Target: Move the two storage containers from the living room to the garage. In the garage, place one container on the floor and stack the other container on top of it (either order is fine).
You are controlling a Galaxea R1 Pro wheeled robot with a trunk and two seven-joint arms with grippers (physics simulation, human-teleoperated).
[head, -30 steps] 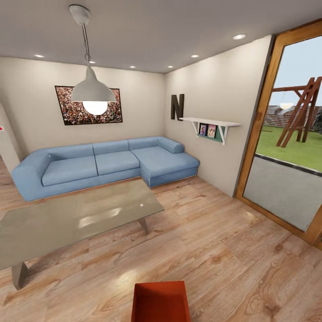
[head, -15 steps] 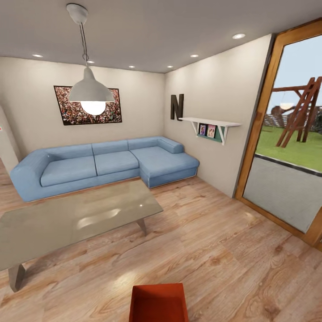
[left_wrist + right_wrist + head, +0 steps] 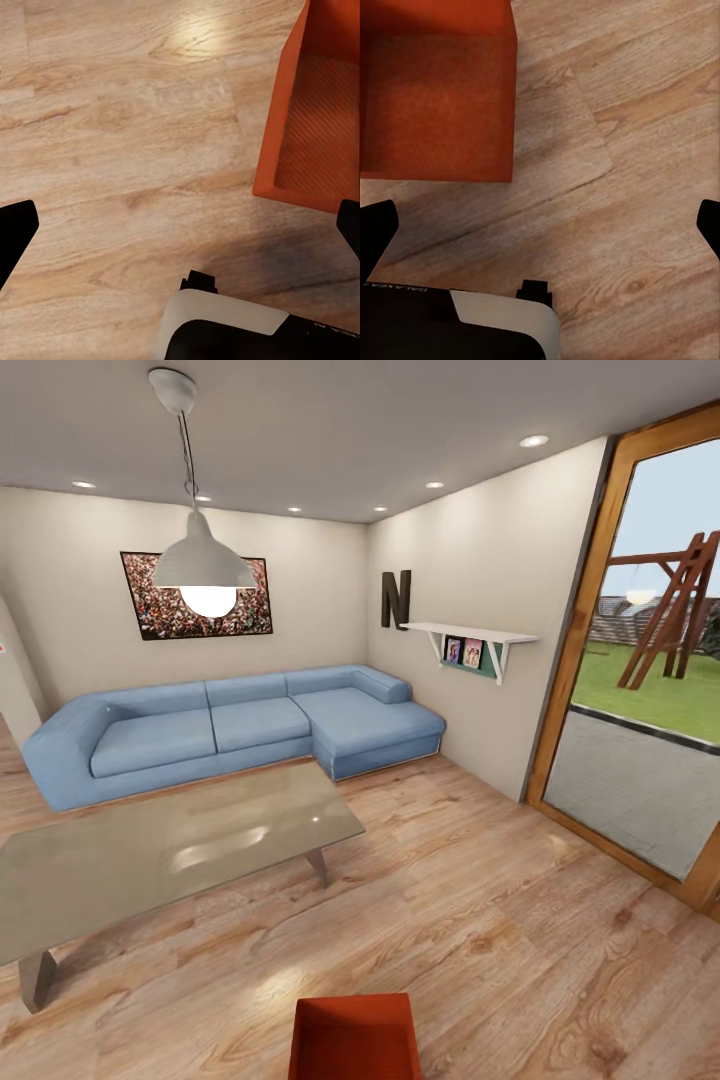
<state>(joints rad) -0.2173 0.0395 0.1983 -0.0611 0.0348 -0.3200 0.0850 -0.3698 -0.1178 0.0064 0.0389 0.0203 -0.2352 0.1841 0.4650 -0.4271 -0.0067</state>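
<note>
I am in the living room, with its light wood-plank floor (image 3: 500, 920). One orange-red, lidless storage container (image 3: 355, 1040) sits on the planks right in front of me, at the bottom middle of the head view. It is empty. In the left wrist view my left gripper (image 3: 180, 232) hangs open over bare planks, beside the container (image 3: 319, 127). My right gripper (image 3: 540, 225) is open too, above the floor on the other side of the container (image 3: 435, 97). Neither gripper touches it. The garage is out of view.
A glass coffee table (image 3: 170, 845) stands ahead on the left, with a blue corner sofa (image 3: 230, 725) behind it against the far wall. A wood-framed glass door (image 3: 640, 660) fills the right side. A pendant lamp (image 3: 203, 565) hangs over the table. My base (image 3: 247, 330) lies under both grippers.
A second ago the whole head view shifted slightly, so the container now sits a little lower in it. Since half a second ago nothing has visibly changed.
</note>
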